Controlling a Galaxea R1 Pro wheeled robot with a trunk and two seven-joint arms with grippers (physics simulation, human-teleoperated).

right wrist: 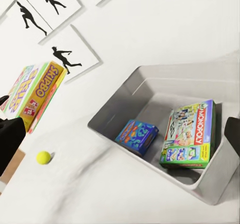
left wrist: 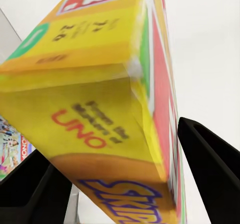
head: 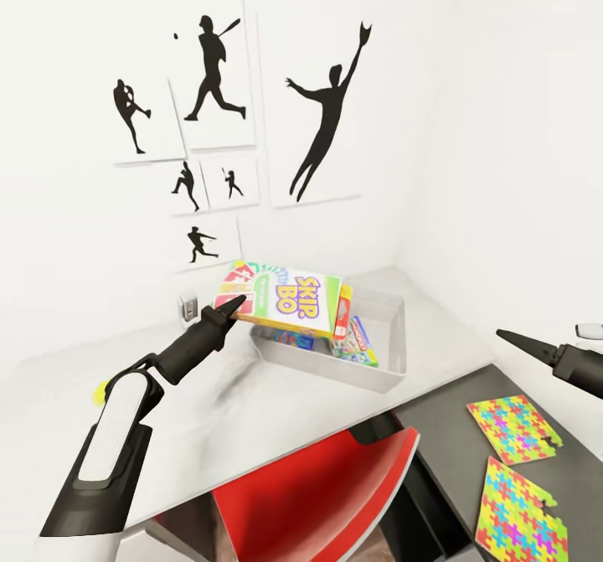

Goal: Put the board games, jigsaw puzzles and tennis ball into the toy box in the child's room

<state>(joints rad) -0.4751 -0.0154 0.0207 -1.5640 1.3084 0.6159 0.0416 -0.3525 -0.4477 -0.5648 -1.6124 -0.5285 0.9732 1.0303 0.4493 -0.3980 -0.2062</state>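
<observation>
White table [head: 251, 428] | left hand [head: 237, 301] grips Skip-Bo box [head: 289, 298] over toy box [head: 387, 340] | right hand [head: 511, 338] spread, empty

The Skip-Bo box [head: 285, 298] looks like glossy printed card, its yellow face blurred close up. The toy box [head: 387, 361] beneath it seems smooth matt grey plastic. Beside that bin, the surface [head: 251, 411] is matt white. The left tool [head: 239, 301] is dull black, possibly rubbery.

Skip-Bo box [head: 285, 298]: yellow, red and green panels, purple lettering. Toy box [right wrist: 150, 91]: grey; inside it Monopoly [right wrist: 190, 134] green-edged, small game [right wrist: 136, 136] blue. Ball [right wrist: 43, 157] yellow. Puzzles [head: 512, 428] multicolour.
</observation>
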